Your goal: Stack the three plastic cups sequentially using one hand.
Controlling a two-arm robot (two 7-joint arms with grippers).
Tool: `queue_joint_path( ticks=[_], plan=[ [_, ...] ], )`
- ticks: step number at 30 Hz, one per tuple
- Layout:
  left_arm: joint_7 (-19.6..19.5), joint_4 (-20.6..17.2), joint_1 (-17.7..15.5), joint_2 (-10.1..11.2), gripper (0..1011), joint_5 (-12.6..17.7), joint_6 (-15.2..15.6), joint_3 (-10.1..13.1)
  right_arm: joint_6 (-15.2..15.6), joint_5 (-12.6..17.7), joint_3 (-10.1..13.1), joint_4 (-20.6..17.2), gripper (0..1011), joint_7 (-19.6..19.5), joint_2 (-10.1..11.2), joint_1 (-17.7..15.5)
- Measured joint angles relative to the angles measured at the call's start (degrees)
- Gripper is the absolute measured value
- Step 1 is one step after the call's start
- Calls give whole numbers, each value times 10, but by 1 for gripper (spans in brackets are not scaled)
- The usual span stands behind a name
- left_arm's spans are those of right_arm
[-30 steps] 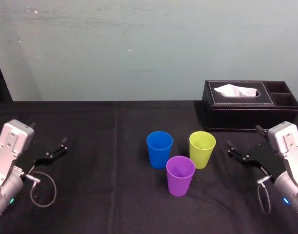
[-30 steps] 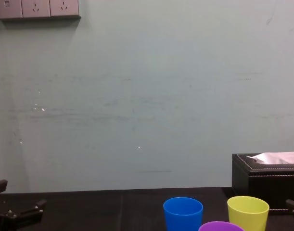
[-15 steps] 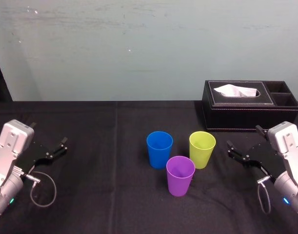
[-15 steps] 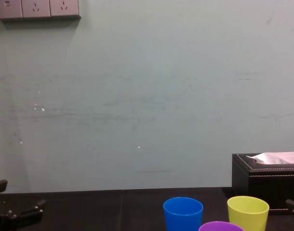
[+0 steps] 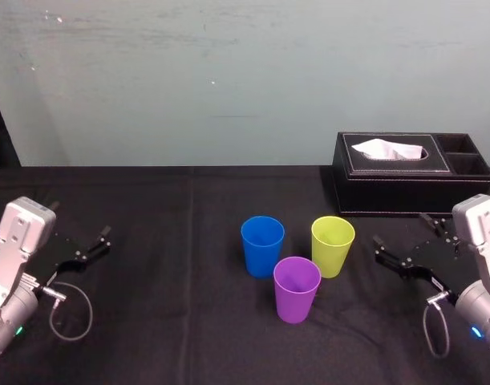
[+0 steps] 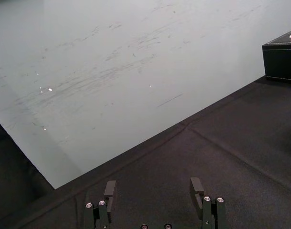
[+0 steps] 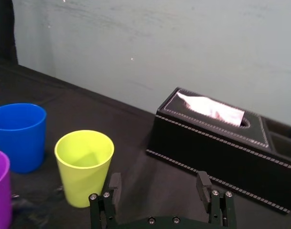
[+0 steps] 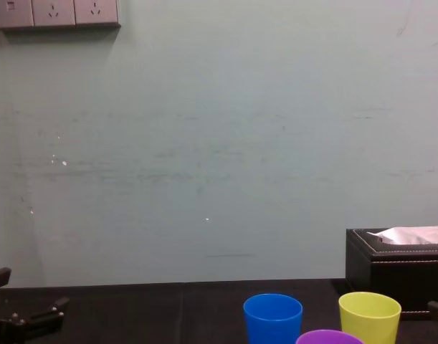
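1. While none of them is stacked, the three plastic cups stand upright and open-mouthed in a tight cluster at the middle of the black table (image 5: 172, 321).
2. Within the cluster, the blue cup (image 5: 262, 245) is at the back left and the yellow-green cup (image 5: 333, 245) is just beside it at the back right. The purple cup (image 5: 297, 289) stands in front, between the two and nearest the robot.
3. All three cups are where they were a second ago.
4. To the right of the cups, the right gripper (image 5: 401, 230) hovers low over the table. It is near the yellow-green cup but apart from it, and in front of the black tissue box (image 5: 397, 172).
5. The right gripper's jaws are spread wide with nothing between them. The right wrist view shows the yellow-green cup ahead of them and off to one side.
6. The one change is that the right gripper has drifted a little outward, toward the right edge of the head view, and sits slightly lower than a second ago.
7. In the chest view, the right gripper's dark tip has slipped closer to the lower right corner.
8. At the far left of the table, well apart from the cups, the left gripper (image 5: 79, 218) is parked. Its jaws are spread and empty, and it has not moved.
9. The tissue box stands at the back right of the table, with a white tissue (image 5: 386, 148) poking from its slot.
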Motion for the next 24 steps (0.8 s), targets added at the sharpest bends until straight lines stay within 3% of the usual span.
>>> queue_joint_path(
  ticks=[10, 16, 24],
  plan=[
    [0, 0, 0, 0, 1000, 0, 0, 0, 90, 59, 33, -68, 1003, 43, 20, -47],
    [0, 0, 0, 0, 1000, 0, 0, 0, 133, 87, 42, -96, 1003, 69, 19, -65],
    [0, 0, 0, 0, 1000, 0, 0, 0, 175, 88, 40, -103, 1003, 81, 7, -54]
  ],
)
